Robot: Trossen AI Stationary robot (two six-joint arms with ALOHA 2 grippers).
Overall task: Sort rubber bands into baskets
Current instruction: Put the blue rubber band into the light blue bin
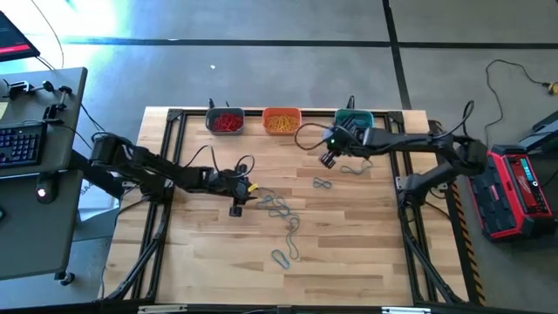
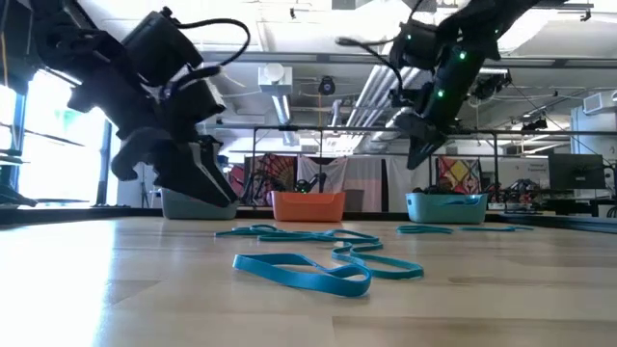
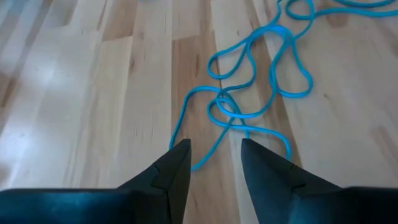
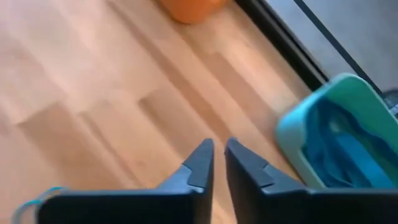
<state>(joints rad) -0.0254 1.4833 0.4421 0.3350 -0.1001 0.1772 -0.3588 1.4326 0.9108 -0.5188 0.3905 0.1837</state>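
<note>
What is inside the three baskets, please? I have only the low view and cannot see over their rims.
Observer: They are sorted by colour. The grey-blue basket holds red bands, the orange basket yellow bands, and the teal basket blue bands.
Operator: Thank you. Which arm is the one beside the teal basket?
Observer: The right one. From above, the right gripper hangs over bare wood just in front of that basket.
Operator: Is the left gripper holding anything?
Observer: No. Its wrist view shows the left gripper with fingers apart and nothing clamped, over the loose blue bands.
</note>
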